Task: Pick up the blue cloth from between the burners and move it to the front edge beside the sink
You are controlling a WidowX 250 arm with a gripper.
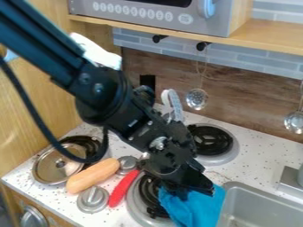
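Observation:
The black gripper [188, 185] hangs over the front burner and meets the upper part of a blue cloth [192, 208]. The cloth lies bunched between the front burner [139, 206] and the sink's left rim, and the gripper hides some of its upper edge. Whether the gripper holds the cloth or only touches it, I cannot tell. Left of the burner lie a red-handled utensil [123, 188] and an orange sausage-shaped object [93, 175].
A metal lid [57, 165] rests by the back-left burner. Stove knobs [93, 199] stand near the front edge. At the right are a back burner [213, 141] and a grey sink [260, 199]. Ladles [197, 98] hang on the wall below a shelf [272, 37].

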